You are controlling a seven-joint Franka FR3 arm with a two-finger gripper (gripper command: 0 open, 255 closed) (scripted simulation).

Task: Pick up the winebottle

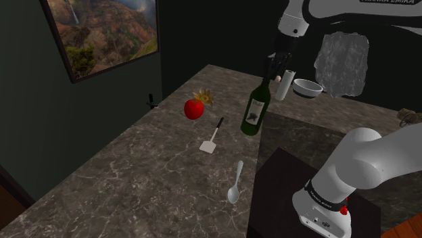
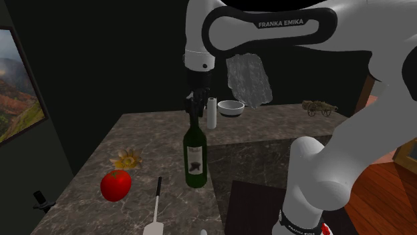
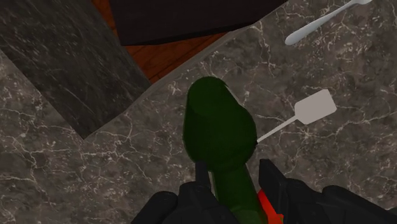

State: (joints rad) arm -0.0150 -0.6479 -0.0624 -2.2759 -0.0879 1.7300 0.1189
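Your winebottle (image 2: 194,157) stands upright on the dark marbled counter (image 1: 135,169). It is dark green with a pale label (image 1: 254,112) and sits near the edge where the counter meets the dark stand (image 1: 284,177). The gripper (image 2: 196,105) hangs straight over it, down around the top of the neck.

From the two exterior views you cannot judge the fingers. In the wrist view the two black fingers (image 3: 272,179) stand apart on either side of the neck. One is close against the glass, the other leaves a slit where a bit of red shows through. The claw is parted around the neck, not clamped on it.

In the shoulder view a white spatula (image 1: 212,137) lies near the bottle's base, toward that view's left. A spoon (image 1: 235,184) lies closer to the stand. A red fruit (image 1: 194,109) sits farther left with a dried yellow flower (image 1: 203,97) just beside it. Beyond the bottle a white cylinder (image 1: 287,84) stands next to a white bowl (image 1: 308,87).

The second exterior view gives you a plainer look at a small brown cart-like thing (image 2: 319,107) at the counter's far end. The wrist view adds a strip of wooden floor (image 3: 172,57) between counter and stand. A framed landscape (image 1: 101,34) and a crumpled grey sheet (image 1: 341,64) hang on the dark walls.
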